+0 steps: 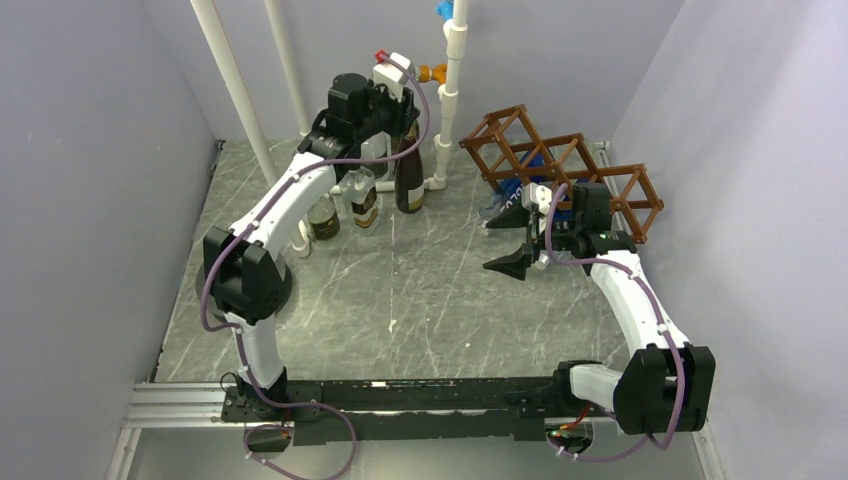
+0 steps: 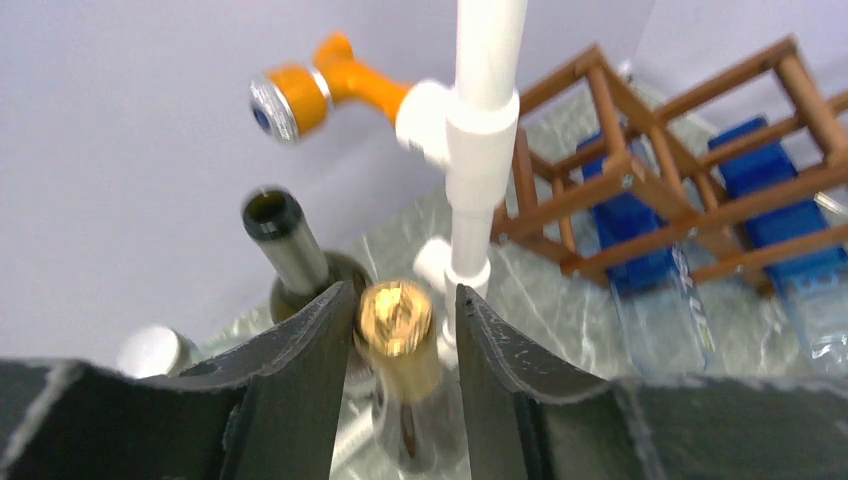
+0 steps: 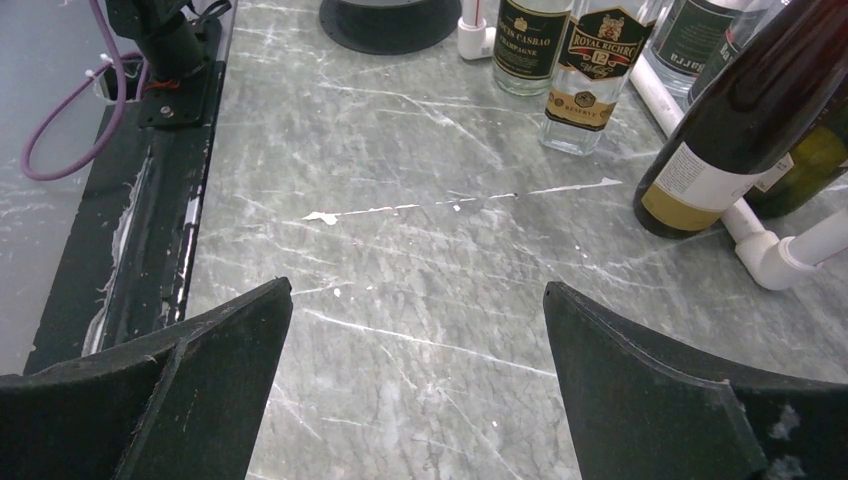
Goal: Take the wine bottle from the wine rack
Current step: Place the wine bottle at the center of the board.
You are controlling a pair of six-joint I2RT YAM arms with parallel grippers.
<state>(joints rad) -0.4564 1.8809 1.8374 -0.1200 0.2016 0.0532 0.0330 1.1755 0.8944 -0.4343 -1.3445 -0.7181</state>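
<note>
My left claw [image 2: 404,295] straddled the gold cap [image 2: 397,318] of the wine bottle [image 1: 410,178], which stood upright on the table [image 1: 420,290] among other bottles [image 1: 362,200], off the rack [image 1: 560,160]. A sliver of gap showed beside the cap, so I wasn't gripping it. The claw was opening around it. My right claw [image 3: 418,300] hung wide open and empty near the rack.

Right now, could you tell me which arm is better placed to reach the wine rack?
Right: the right hand hangs open beside the wine rack, while the left hand straddles a gold-capped bottle farther away.
</note>
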